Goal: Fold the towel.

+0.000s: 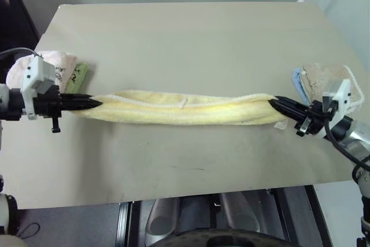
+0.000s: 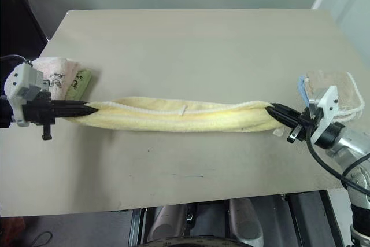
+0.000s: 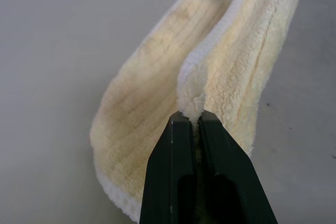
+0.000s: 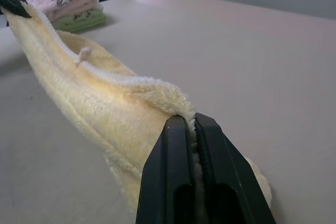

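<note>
A plain beige worktop (image 1: 191,44) fills most of the head views, with a pale grey-green wall behind its far edge and a white upright strip at the far right corner of the room. The towel (image 1: 185,109), pale yellow and fluffy, is stretched lengthwise into a long narrow band across the near half of the worktop, doubled over so that two corded edges run along its top, and a small white tag (image 1: 183,103) stands up from that edge about midway (the wrist views show the band sagging loosely between its two ends). Beyond the towel's left end sits a folded pink towel (image 2: 55,70) with dark stitching, stacked with a green cloth (image 2: 81,83); beyond the towel's right end lies a beige towel (image 2: 332,88) with a blue one (image 1: 297,81) showing at its side. The left gripper (image 1: 92,103) reaches in roughly level from the left and is clenched on the towel's left end, its black fingers (image 3: 181,171) pressed together on a pinch of pile. The right gripper (image 2: 277,110) comes in from the right, pointing toward the towel's middle, and is likewise clamped on the right end.
</note>
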`<state>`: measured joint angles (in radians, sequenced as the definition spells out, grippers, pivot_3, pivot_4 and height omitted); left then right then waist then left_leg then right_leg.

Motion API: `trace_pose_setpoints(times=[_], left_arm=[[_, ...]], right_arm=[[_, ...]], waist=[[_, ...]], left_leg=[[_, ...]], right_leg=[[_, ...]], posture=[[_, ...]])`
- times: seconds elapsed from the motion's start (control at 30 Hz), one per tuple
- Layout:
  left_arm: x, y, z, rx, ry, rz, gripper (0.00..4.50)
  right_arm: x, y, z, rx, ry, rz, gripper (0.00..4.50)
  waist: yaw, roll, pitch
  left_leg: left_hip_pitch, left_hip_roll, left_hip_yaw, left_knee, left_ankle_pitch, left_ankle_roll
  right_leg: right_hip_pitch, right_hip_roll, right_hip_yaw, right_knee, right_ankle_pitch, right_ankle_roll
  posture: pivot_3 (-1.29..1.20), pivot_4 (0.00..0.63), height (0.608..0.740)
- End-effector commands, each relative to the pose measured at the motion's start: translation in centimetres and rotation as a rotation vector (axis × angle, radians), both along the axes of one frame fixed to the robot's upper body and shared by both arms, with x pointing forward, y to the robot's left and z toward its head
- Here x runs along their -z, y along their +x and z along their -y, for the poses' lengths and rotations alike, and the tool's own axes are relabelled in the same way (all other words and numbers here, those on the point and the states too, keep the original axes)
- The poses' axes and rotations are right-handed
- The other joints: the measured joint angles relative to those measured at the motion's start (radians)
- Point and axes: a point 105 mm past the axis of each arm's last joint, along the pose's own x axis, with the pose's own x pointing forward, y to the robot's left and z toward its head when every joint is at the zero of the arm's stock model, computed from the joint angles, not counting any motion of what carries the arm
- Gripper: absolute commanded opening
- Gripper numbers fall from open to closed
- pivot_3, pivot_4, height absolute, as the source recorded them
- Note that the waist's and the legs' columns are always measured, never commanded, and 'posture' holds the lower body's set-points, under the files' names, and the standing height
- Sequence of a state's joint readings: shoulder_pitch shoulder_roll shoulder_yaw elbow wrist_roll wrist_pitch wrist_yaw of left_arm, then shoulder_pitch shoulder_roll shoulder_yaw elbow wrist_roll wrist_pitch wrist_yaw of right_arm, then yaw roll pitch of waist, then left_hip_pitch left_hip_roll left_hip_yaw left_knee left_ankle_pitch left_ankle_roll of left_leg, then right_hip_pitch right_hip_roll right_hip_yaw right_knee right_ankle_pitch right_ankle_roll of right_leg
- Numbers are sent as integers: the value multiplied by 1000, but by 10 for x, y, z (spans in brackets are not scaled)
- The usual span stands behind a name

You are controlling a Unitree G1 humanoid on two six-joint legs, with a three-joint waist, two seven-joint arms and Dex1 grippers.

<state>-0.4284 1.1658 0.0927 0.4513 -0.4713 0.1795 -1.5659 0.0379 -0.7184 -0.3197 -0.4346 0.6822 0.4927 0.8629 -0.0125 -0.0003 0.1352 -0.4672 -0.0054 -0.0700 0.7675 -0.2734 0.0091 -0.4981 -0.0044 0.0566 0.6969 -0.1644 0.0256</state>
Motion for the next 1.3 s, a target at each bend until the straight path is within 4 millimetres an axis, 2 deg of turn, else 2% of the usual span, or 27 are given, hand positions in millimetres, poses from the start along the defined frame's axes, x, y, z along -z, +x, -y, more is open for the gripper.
trace_pose_setpoints(times=[0.03, 0.17, 0.37, 0.43, 0.5, 0.6, 0.73, 0.83, 0.87, 0.93, 1.03, 1.3], left_arm=[[-5, -8, 3, 46, -3, -25, 35], [20, -27, -9, 29, 52, -133, 35], [32, -45, -9, 43, 53, -198, 35], [35, -49, -11, 43, 59, -207, 35], [36, -50, -12, 40, 59, -207, 35], [31, -41, -7, 39, 37, -154, 35], [19, -14, 3, -7, -18, -25, 35], [18, -4, 0, -28, -17, 30, 35], [18, 1, -2, -45, -17, 62, 35], [18, 8, -4, -64, -20, 94, 35], [21, 17, -6, -87, -17, 149, 35], [44, 39, -9, -151, 23, 252, 35]], right_arm=[[-8, -7, -1, -2, 3, 36, 0], [23, -32, 5, 27, -18, -44, 0], [38, -56, 13, 13, -76, -111, 0], [40, -58, 17, 25, -82, -118, 0], [42, -58, 20, 31, -93, -113, 0], [37, -47, 22, 71, -72, -54, 0], [31, -29, 25, 140, -39, 4, 0], [31, -24, 25, 147, -41, 15, 0], [32, -22, 25, 151, -44, 17, 0], [33, -18, 26, 160, -48, 24, 0], [34, -12, 26, 167, -47, 32, 0], [42, 10, 22, 187, -33, 49, 0]], waist=[[0, 0, 0], [1, -1, -1], [1, -2, -2], [1, -2, -2], [1, -2, -2], [1, -3, -2], [5, -3, -3], [5, -3, -3], [5, -3, -3], [5, -3, -3], [5, -3, -3], [5, -3, -3]], left_leg=[[-1, 0, 0, 0, -1, -1], [-4, 1, -1, -2, -2, -3], [-5, 1, -2, -5, -6, -9], [-4, 1, -2, -5, -12, -18], [-3, 1, -2, -5, -13, -19], [-3, 1, -3, -5, -13, -19], [-3, 1, -3, -5, -12, -17], [-3, 1, -2, -6, -9, -13], [-3, 1, -2, -7, -5, -6], [-3, 1, -2, -9, -4, -5], [-2, 1, -2, -12, -3, -5], [4, 1, -2, -15, 0, -4]], right_leg=[[-1, 0, 0, 0, 1, -2], [-5, 2, 0, 0, 1, -9], [-6, 2, 0, 0, -3, -11], [-6, 2, 0, 0, -3, -11], [-6, 2, 0, 0, -5, -8], [-6, 2, 0, 0, -6, -7], [-5, 2, 0, 0, -3, -12], [-6, 2, 0, 0, -3, -12], [-6, 2, 0, 0, -3, -12], [-6, 2, 0, 0, -3, -12], [-6, 2, 0, -1, -3, -12], [-2, 1, 0, -1, -3, -13]], posture=[[0, 150, 703], [0, 150, 703], [0, 150, 703], [0, 150, 703], [0, 150, 703], [0, 150, 703], [0, 150, 703], [0, 150, 703], [0, 150, 703], [0, 150, 703], [0, 150, 703], [0, 150, 703]])
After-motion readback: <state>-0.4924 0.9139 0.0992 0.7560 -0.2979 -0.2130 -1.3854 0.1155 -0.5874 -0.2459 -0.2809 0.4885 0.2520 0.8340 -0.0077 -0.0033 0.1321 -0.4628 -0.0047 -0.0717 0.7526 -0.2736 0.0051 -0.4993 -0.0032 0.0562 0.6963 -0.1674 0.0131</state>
